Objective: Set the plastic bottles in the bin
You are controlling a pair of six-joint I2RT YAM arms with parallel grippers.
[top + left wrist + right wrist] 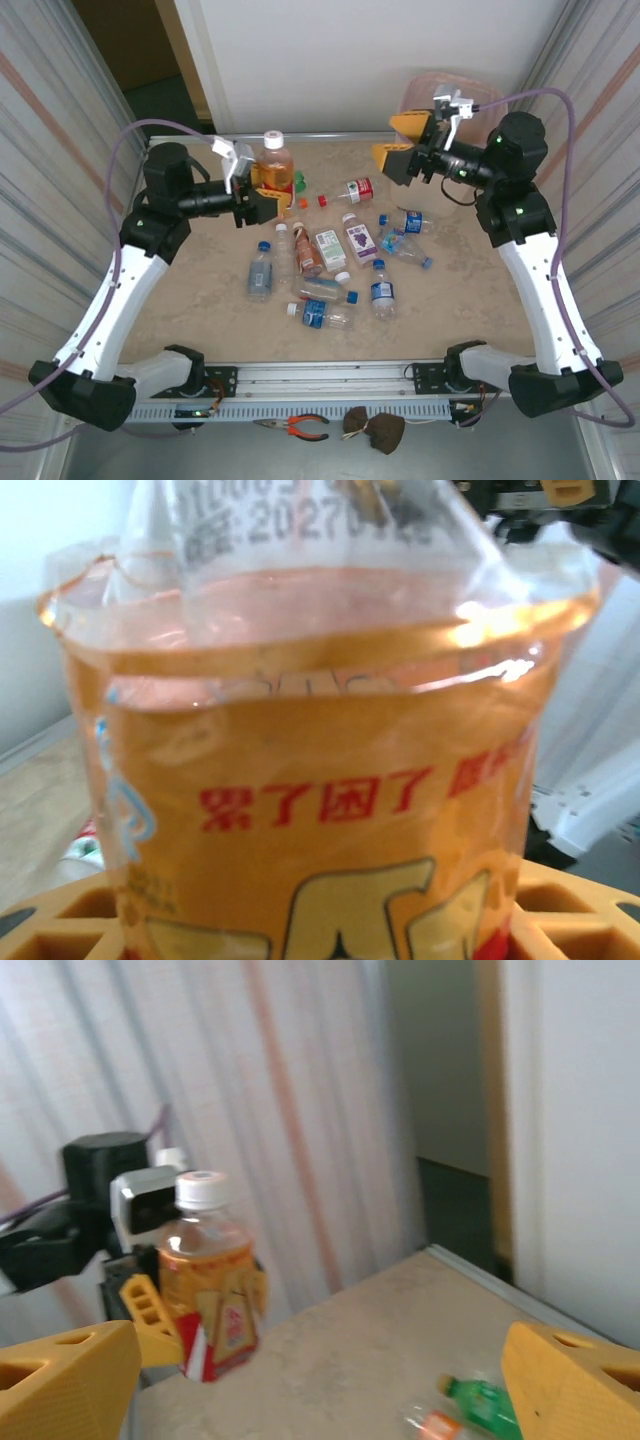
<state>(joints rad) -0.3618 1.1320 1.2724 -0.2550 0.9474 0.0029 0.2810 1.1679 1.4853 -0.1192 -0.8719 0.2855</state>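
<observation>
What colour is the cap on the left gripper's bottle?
White cap on the orange bottle; best in right wrist view.

Red-handled pliers (295, 427) beside a brown bundle (375, 428), before the beige table (190, 300).

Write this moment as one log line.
left gripper: shut on orange bottle | right gripper: open, empty | other bottles: on table

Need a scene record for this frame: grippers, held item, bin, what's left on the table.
left gripper: fingers shut on orange bottle
orange bottle: white cap, upright, held above the table
right gripper: open, empty, near the bin
bin: pink, on the table's far right part
loose bottles: about a dozen, mostly lying mid-table
task state: unfinished
</observation>
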